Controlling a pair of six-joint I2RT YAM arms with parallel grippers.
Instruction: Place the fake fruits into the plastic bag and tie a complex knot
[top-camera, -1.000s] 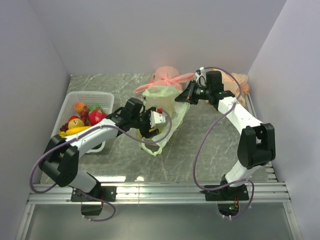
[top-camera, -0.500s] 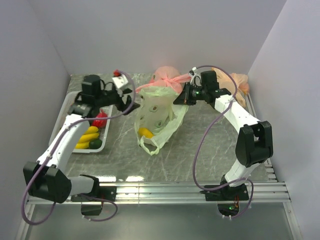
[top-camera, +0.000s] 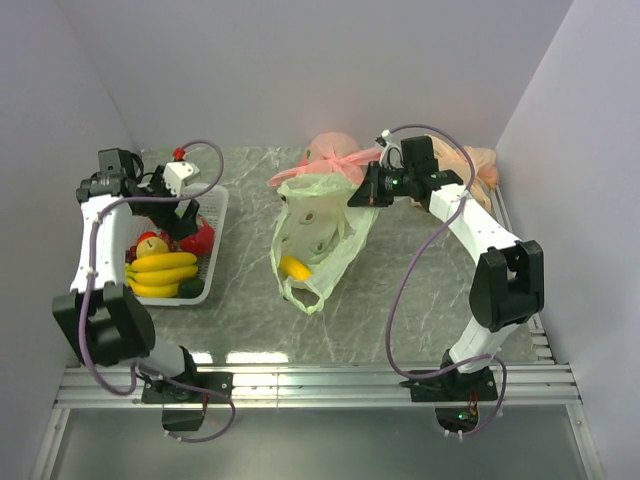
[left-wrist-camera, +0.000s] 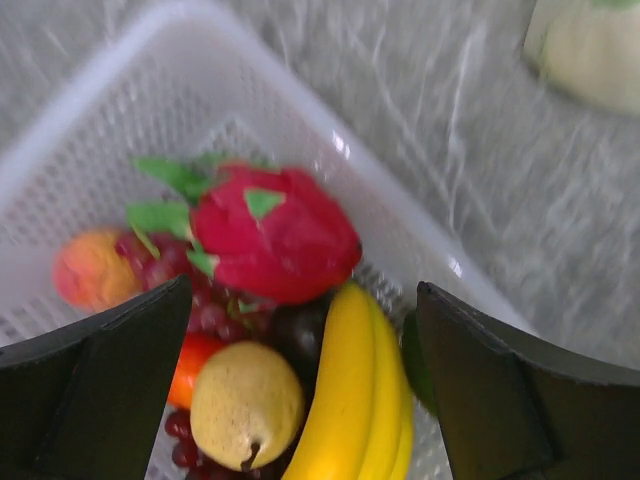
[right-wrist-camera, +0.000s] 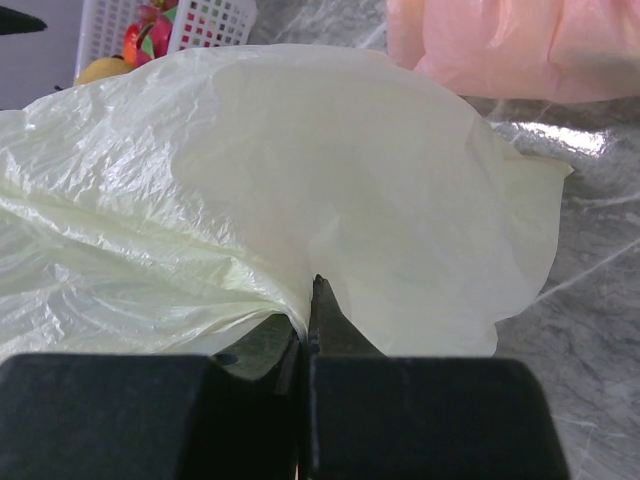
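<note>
The pale-green plastic bag (top-camera: 315, 235) lies mid-table with a yellow fruit (top-camera: 294, 267) showing inside. My right gripper (top-camera: 362, 194) is shut on the bag's upper right edge and holds it up; in the right wrist view the film (right-wrist-camera: 250, 180) is pinched between the closed jaws. My left gripper (top-camera: 183, 215) hangs open and empty over the white basket (top-camera: 212, 262). In the left wrist view, between my fingers (left-wrist-camera: 95, 390), lie yellow bananas (left-wrist-camera: 355, 400), a red strawberry-like piece (left-wrist-camera: 275, 235), a yellow pear (left-wrist-camera: 245, 400), an orange peach (left-wrist-camera: 90, 270) and dark grapes (left-wrist-camera: 215, 315). No knot shows on the green bag.
A pink knotted bag (top-camera: 335, 155) sits at the back behind the green bag. An orange-tan bag (top-camera: 480, 165) lies at the back right by the wall. Grey walls close in left, right and behind. A metal rail (top-camera: 320, 380) runs along the near edge.
My left arm has swung left from the green bag's mouth to over the basket, its gripper now open above the fruits. A yellow fruit now lies in the bag. The right gripper still holds the bag.
</note>
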